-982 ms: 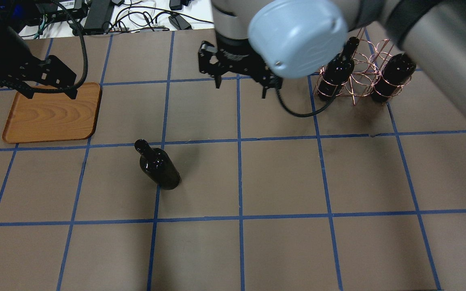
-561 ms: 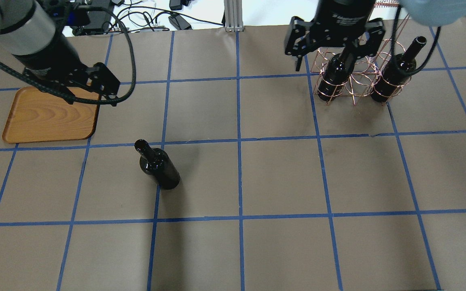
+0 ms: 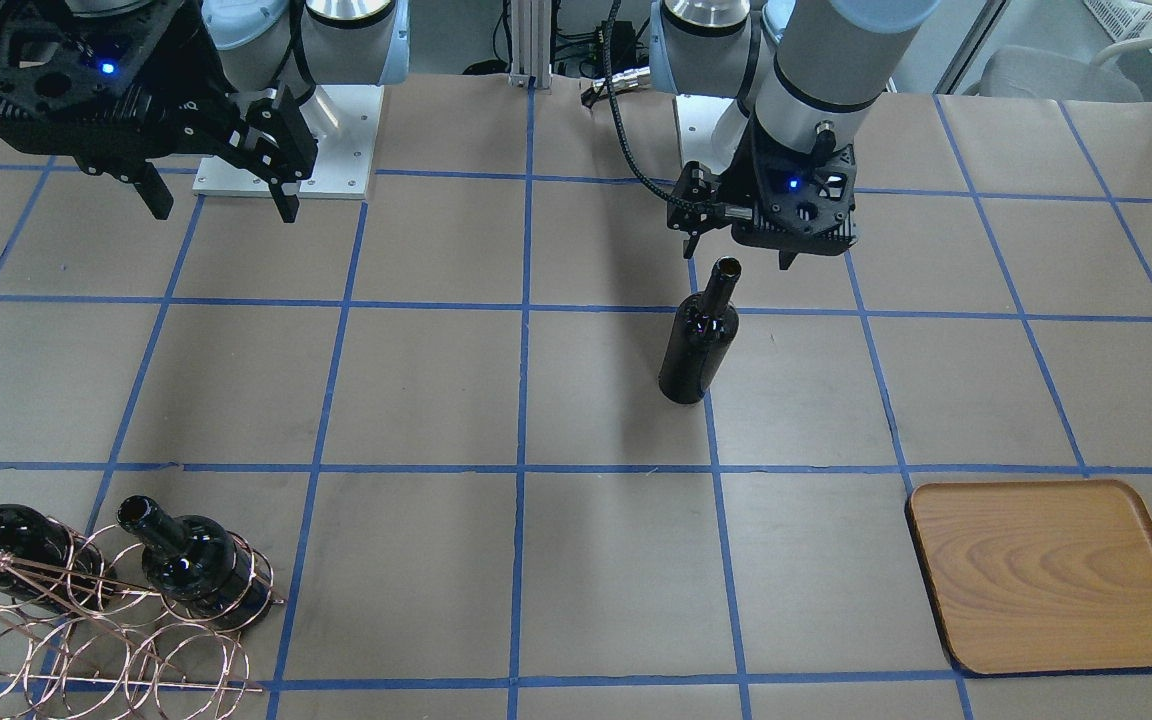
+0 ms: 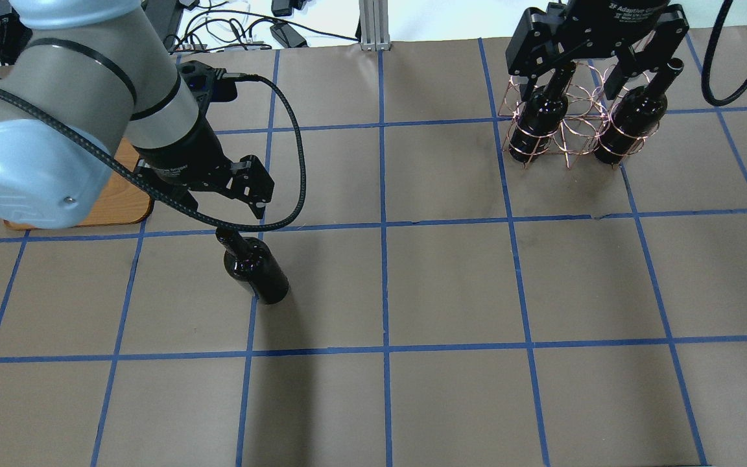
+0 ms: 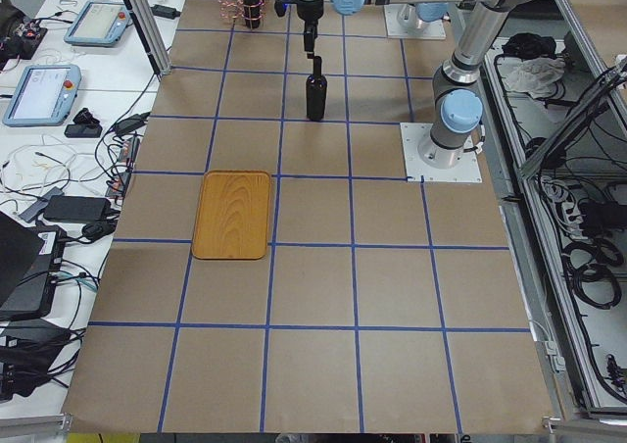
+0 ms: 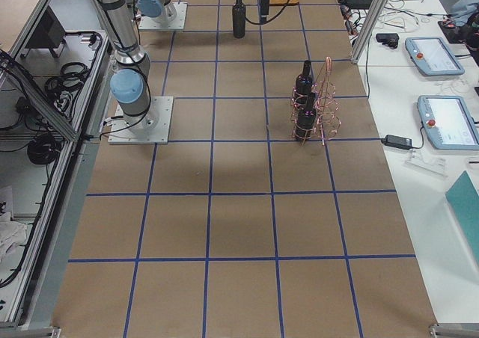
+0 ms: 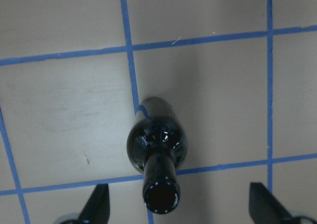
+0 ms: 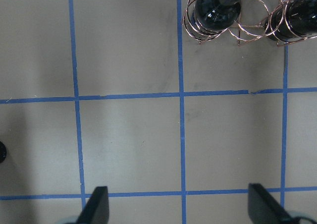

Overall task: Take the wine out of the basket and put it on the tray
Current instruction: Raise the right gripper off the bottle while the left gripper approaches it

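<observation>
Left gripper (image 3: 739, 252) swings from light-brown wooden tray (image 3: 1046, 575) to hover, jaws apart, over upright near-black glass bottle (image 4: 257, 269).
Pickup pending: descend, clamp neck.

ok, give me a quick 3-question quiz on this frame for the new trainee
1. How many things does the basket hold?
2. True or false: the left gripper is shut on the standing bottle.
3. Which is nearer the tray? A: the standing bottle. B: the basket.

Key
1. Two bottles.
2. False: its jaws are open and not gripping the bottle.
3. A.
</observation>
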